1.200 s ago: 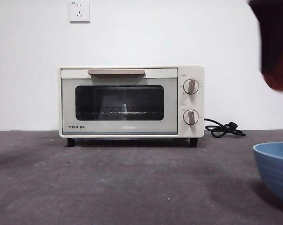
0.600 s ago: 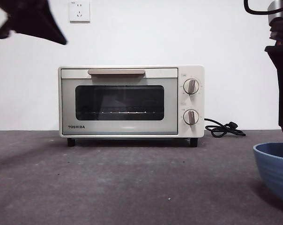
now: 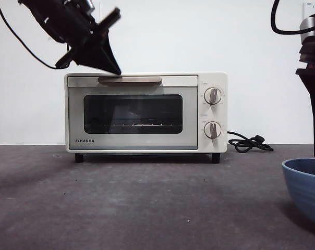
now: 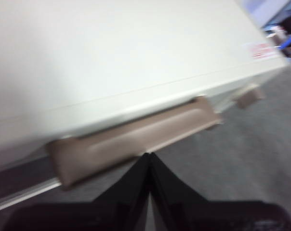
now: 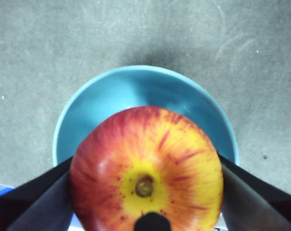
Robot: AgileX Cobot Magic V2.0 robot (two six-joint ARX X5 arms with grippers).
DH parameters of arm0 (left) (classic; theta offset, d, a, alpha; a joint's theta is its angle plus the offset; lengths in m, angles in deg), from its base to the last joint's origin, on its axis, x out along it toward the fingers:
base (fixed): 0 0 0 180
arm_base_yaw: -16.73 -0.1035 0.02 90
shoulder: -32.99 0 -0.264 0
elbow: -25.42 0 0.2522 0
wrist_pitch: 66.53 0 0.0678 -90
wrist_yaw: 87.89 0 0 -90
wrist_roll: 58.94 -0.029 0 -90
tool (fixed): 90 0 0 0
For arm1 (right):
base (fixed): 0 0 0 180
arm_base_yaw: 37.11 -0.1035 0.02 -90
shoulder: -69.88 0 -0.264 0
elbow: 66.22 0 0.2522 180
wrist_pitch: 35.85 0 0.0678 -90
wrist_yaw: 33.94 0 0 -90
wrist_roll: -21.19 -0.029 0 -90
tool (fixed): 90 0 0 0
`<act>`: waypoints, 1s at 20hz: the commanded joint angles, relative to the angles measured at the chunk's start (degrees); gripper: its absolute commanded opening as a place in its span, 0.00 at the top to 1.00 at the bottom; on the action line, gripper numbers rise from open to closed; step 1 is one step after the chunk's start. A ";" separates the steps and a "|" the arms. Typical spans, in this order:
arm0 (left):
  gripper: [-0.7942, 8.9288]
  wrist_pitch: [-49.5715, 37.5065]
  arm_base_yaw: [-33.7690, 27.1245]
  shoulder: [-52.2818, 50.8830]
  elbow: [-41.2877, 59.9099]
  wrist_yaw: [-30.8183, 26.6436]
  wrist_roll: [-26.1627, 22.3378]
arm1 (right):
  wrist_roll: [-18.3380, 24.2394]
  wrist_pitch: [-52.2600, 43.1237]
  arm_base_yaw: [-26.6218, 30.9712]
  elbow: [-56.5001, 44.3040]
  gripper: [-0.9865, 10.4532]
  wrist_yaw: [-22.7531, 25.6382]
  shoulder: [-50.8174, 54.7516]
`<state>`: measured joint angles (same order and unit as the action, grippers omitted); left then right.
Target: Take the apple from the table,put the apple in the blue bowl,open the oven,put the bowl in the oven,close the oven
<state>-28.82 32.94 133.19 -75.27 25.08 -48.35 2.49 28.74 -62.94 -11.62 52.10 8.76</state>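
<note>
My right jaws (image 5: 145, 211) clamp apple (image 5: 145, 168), red-yellow, stem up, over bowl (image 5: 87, 110); bowl interior otherwise bare. Left jaws (image 4: 148, 159) pressed together near oven (image 3: 146, 112) handle (image 4: 131, 137).

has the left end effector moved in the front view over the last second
Yes. It has come in from the upper left edge and down toward the oven; the left end effector now has its tip just above the oven's top, near the left end of the handle.
</note>
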 commanded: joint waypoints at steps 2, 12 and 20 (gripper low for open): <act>0.92 -2.64 0.31 1.88 0.09 -1.20 0.59 | -1.38 -0.70 -0.09 -0.66 0.87 0.13 -0.55; 0.92 -3.80 0.22 4.04 0.09 -2.03 1.42 | -2.40 -3.96 -0.09 -0.63 0.76 -0.15 -6.58; 0.92 3.52 0.37 4.83 0.09 -2.73 0.15 | -2.82 -4.00 -0.11 -0.52 0.39 -0.33 -5.64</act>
<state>-29.48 33.27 135.77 -77.09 23.68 -47.37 0.02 24.92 -62.94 -11.77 51.55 2.79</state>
